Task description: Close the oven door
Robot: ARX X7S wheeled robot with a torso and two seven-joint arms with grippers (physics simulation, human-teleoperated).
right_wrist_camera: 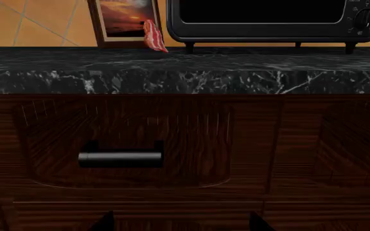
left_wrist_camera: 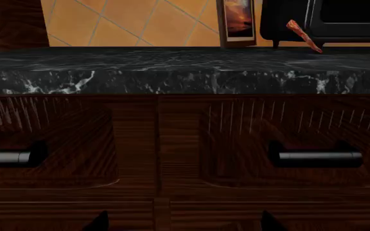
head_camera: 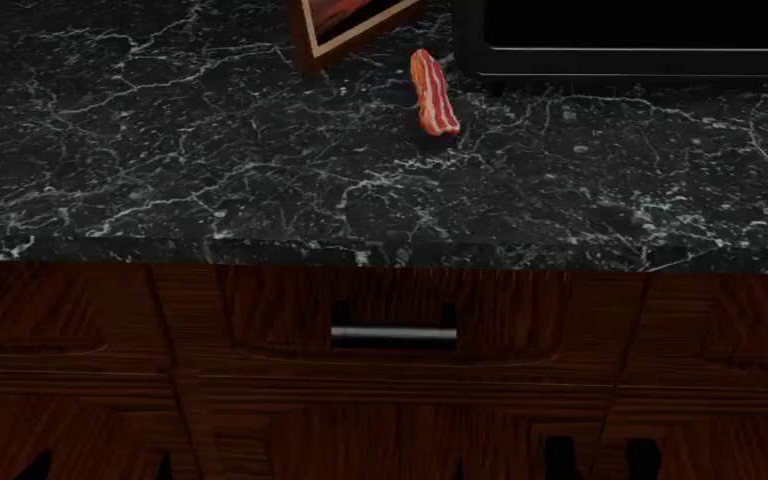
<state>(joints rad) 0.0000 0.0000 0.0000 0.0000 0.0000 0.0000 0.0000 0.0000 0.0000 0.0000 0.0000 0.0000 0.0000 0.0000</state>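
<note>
Facing the drawers, the robot should lift an arm above the bench (head_camera: 224,180) before seeking the oven door (right_wrist_camera: 262,12) at its far edge. Only the right wrist view shows the oven's knob (right_wrist_camera: 363,18); the head view shows bacon (head_camera: 432,92) standing tilted on end. Jaws: cannot tell.

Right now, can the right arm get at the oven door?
Probably, once raised: the right gripper sits low before the drawer front, under the counter edge, and nothing stands before the oven door.
</note>
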